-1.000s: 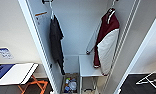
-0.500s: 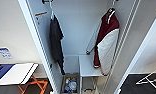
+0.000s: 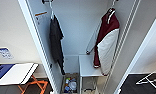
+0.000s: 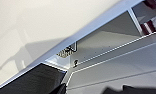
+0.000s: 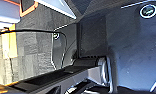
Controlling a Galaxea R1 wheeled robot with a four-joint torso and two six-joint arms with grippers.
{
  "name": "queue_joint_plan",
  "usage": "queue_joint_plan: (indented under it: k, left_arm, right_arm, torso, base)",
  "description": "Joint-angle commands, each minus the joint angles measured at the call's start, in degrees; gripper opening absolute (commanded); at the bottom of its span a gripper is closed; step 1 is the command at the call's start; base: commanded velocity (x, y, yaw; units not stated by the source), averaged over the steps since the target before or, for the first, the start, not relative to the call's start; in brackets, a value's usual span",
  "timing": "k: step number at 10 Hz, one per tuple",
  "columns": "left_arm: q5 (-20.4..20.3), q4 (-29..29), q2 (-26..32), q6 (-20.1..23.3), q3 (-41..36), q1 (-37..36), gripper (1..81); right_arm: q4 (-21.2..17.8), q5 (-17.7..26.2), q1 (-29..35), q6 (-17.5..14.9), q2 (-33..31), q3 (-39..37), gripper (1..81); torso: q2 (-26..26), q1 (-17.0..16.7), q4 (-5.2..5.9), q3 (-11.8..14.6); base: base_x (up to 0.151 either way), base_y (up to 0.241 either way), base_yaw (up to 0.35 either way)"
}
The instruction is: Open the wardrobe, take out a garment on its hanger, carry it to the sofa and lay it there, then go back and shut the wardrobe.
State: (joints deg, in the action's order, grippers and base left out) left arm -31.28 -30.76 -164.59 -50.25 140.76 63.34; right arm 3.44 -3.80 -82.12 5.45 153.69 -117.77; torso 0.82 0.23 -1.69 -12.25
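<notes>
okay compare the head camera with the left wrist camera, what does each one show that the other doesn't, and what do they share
Head view alone: the dark shirt hanging at the left inside the open wardrobe, the full maroon jacket with white sleeves on its white hanger at the right, a white shelf, a box of small items on the floor, and a white folding table with orange legs. Left wrist view alone: a close look along a wardrobe panel's edge, with a small fitting. Shared: the white wardrobe and scraps of maroon cloth.

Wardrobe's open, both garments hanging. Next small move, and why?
Probably raise an arm toward the white hanger at the maroon jacket's collar: the jacket hangs on the rail at the wardrobe's right, apart from the dark shirt, and no tool is near it.
</notes>
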Motion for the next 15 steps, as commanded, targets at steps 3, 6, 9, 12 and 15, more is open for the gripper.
queue_joint_plan:
  k: [3,6,9,12,15]
  left_arm:
    - [-0.18,9.62,-7.75,-0.02,15.44,-4.76,81.1]
    - [-0.54,19.12,-14.01,0.24,27.71,-4.76,81.1]
    - [-0.45,25.73,-14.46,0.42,29.66,-3.97,81.1]
    - [-1.15,28.73,-13.85,0.42,31.41,-1.25,81.1]
    - [-3.35,30.67,-11.31,0.42,31.24,3.15,81.1]
  right_arm:
    - [-0.63,3.28,2.96,-0.09,-2.75,5.10,81.1]
    - [-0.63,3.36,3.40,-0.17,-3.36,6.87,81.1]
    - [-0.63,3.36,3.40,-0.18,-3.45,6.87,81.1]
    - [-0.63,3.36,3.49,-0.18,-3.45,7.13,81.1]
    - [-0.54,3.36,3.66,-0.18,-3.27,7.22,81.1]
  torso:
    - [0.00,0.00,0.00,0.00]
    - [0.00,0.00,0.00,0.00]
    - [0.00,0.00,0.00,0.00]
    - [0.00,0.00,0.00,0.00]
    - [0.00,0.00,0.00,0.00]
  base:
    - [0.000,0.000,0.000]
    - [0.000,0.000,0.000]
    - [0.000,0.000,0.000]
    - [0.000,0.000,0.000]
    - [0.000,0.000,0.000]
